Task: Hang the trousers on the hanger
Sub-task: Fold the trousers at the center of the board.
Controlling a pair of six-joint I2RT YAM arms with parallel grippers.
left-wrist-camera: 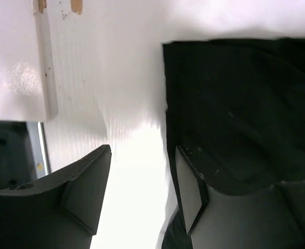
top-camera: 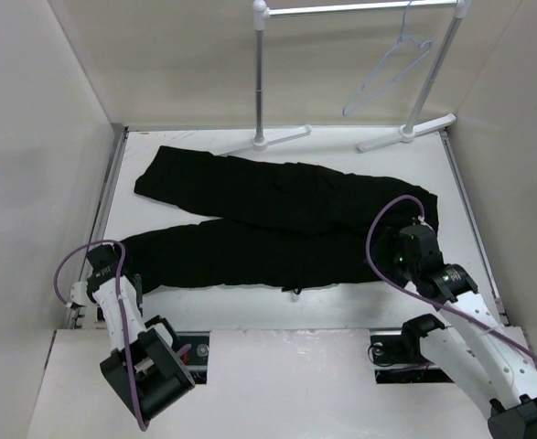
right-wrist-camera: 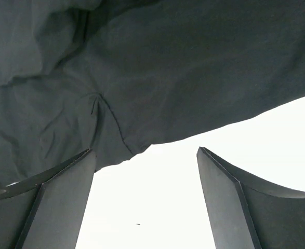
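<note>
The black trousers [top-camera: 277, 224] lie flat across the table, waist at the right and legs running left. The pale wire hanger [top-camera: 387, 73] hangs from the rack's top bar at the back right, far from both grippers. My left gripper [top-camera: 117, 274] is low over the near leg's hem at the left; in the left wrist view it [left-wrist-camera: 142, 194] is open and empty, its right finger [left-wrist-camera: 189, 189] over the hem edge of the trousers [left-wrist-camera: 246, 114]. My right gripper [top-camera: 399, 258] is open and empty [right-wrist-camera: 144, 207] just short of the near edge of the trousers [right-wrist-camera: 142, 78].
A white tube garment rack [top-camera: 262, 82] stands at the back, its feet [top-camera: 282, 139] on the table just behind the trousers. White walls close in left and right. The table's left edge strip [left-wrist-camera: 44, 67] and a dark gap [left-wrist-camera: 9, 150] lie beside my left gripper.
</note>
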